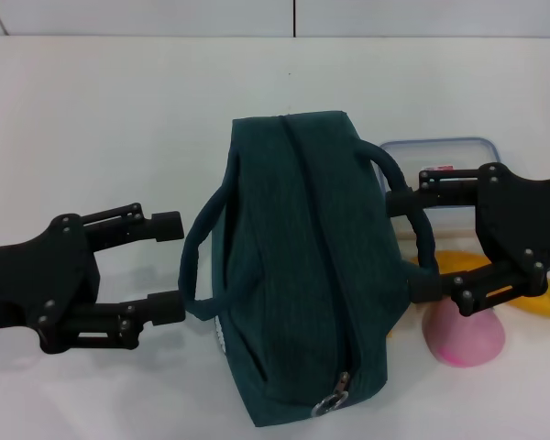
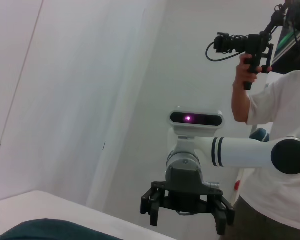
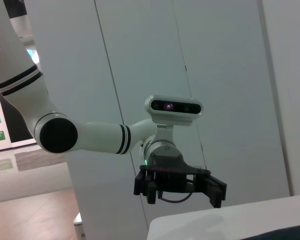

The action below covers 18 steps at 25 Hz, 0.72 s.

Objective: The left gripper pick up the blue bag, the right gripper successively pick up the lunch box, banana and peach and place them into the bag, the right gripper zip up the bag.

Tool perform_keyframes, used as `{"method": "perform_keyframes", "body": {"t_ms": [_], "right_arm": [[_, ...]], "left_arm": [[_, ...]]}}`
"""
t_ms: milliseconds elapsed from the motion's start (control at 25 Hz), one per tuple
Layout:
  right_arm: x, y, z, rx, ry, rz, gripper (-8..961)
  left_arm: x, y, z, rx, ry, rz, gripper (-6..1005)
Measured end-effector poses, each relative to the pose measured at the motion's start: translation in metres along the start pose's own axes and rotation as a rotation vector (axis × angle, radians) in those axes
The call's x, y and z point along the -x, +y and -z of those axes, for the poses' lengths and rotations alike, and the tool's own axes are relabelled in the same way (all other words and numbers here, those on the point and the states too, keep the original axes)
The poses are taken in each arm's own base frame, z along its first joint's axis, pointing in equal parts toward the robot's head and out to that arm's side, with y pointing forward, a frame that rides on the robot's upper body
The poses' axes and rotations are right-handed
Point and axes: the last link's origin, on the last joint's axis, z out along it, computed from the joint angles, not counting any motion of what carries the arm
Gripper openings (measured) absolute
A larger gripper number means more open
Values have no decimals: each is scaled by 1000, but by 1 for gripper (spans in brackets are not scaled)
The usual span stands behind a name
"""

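Observation:
The blue bag (image 1: pixel 298 266) lies on the white table (image 1: pixel 92 119), its top zipper shut and the ring pull (image 1: pixel 330 401) at the near end. My left gripper (image 1: pixel 166 267) is open just left of the bag's left handle (image 1: pixel 195 261), without touching it. My right gripper (image 1: pixel 411 246) is open at the bag's right side, its fingers either side of the right handle (image 1: pixel 423 225). Behind that gripper sits the lunch box (image 1: pixel 440 151). The banana (image 1: pixel 458 263) and the peach (image 1: pixel 465 335) lie under and near the gripper, both partly hidden by it.
The left wrist view shows a corner of the bag (image 2: pixel 40 230), my right gripper (image 2: pixel 187 222) far off, and a person (image 2: pixel 275 115) holding a hand controller behind it. The right wrist view shows my left gripper (image 3: pixel 184 199) and the table edge (image 3: pixel 215 217).

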Motion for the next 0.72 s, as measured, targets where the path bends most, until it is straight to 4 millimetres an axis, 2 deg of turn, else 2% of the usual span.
{"method": "perform_keyframes", "body": {"t_ms": [720], "right_arm": [[-5, 4, 1, 6, 2, -17, 869]], "left_arm": [[-1, -2, -5, 10, -6, 32, 861]]}}
